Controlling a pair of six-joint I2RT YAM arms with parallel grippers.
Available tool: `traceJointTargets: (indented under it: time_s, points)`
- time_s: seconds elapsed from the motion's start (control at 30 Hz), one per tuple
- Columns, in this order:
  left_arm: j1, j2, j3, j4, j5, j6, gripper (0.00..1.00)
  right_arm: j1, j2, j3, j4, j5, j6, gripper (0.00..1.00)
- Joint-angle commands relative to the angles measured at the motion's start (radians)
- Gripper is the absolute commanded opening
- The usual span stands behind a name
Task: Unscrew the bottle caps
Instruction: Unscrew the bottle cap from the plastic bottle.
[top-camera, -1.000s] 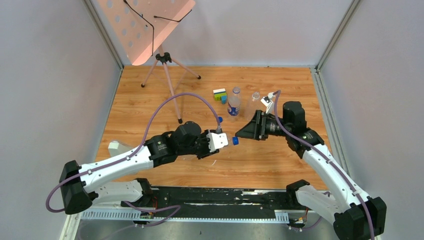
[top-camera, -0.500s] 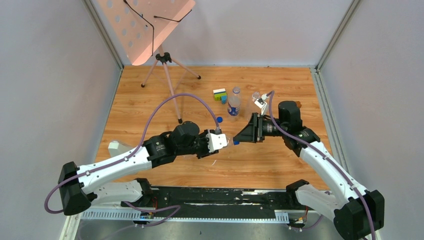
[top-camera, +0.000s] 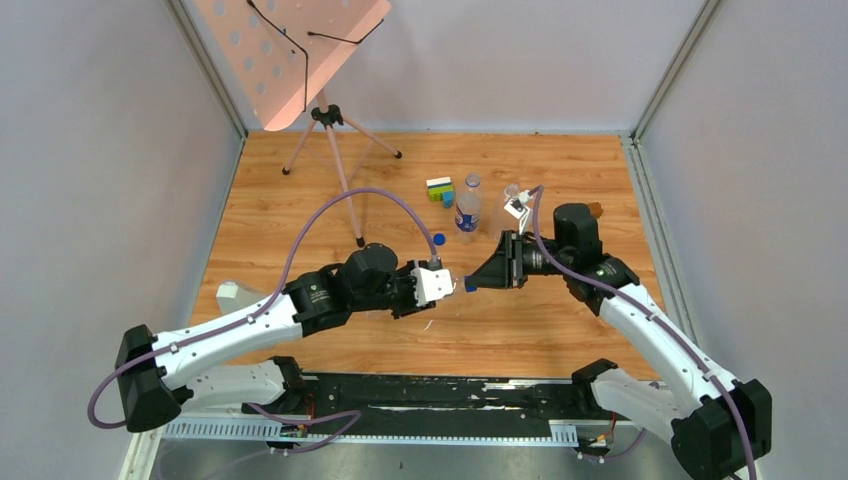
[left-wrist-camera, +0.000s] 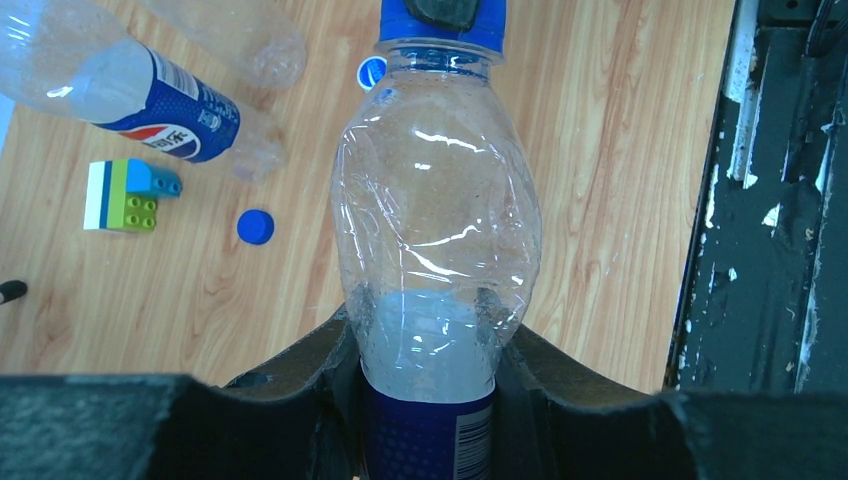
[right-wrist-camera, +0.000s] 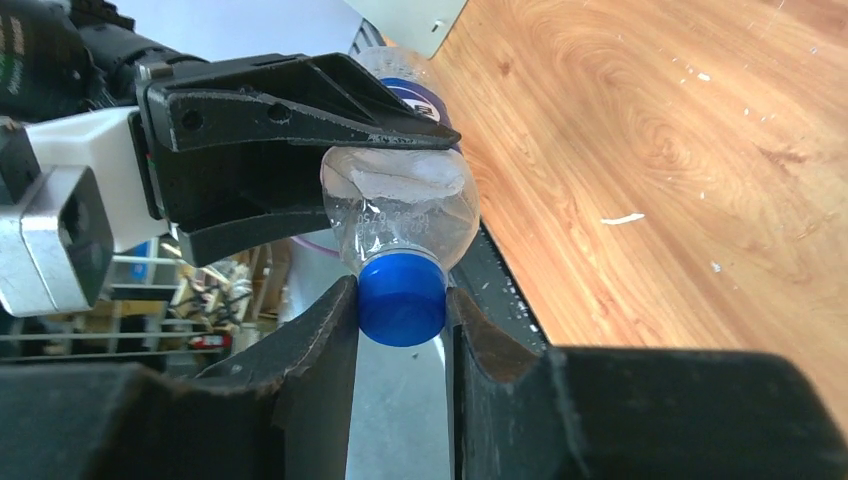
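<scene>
Your right gripper (right-wrist-camera: 400, 305) is clenched on the blue cap (right-wrist-camera: 402, 285) of the bottle (left-wrist-camera: 435, 200), and your left gripper (left-wrist-camera: 428, 338) grasps that bottle's lower body, held level above the table (top-camera: 300, 190). From overhead only a blue speck shows between the grippers — the wrist views show both grips.

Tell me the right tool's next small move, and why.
Probably rotate the right tool to start unscrewing the blue cap. It is shut on that cap, and the left tool clamps the bottle by its body, so the bottle should resist the twist.
</scene>
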Motion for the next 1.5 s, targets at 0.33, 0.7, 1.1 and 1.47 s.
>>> traceJointTargets:
  time_s: [0.33, 0.7, 1.1, 1.47]
  points:
    - [0.142, -0.068, 0.029, -0.049, 0.447, -0.087, 0.01, 0.221, -0.243, -0.15, 0.319, 0.127, -0.563, 0.0]
    - [0.145, -0.006, 0.089, -0.169, 0.629, -0.054, 0.02, 0.28, -0.342, -0.207, 0.103, -0.07, -1.411, 0.0]
    - [0.147, -0.025, 0.073, -0.155, 0.47, -0.07, 0.03, 0.28, -0.449, -0.275, 0.337, 0.11, -1.166, 0.59]
    - [0.14, -0.115, -0.04, 0.011, 0.134, -0.047, 0.02, 0.263, -0.277, -0.085, 0.195, 0.614, -0.117, 0.67]
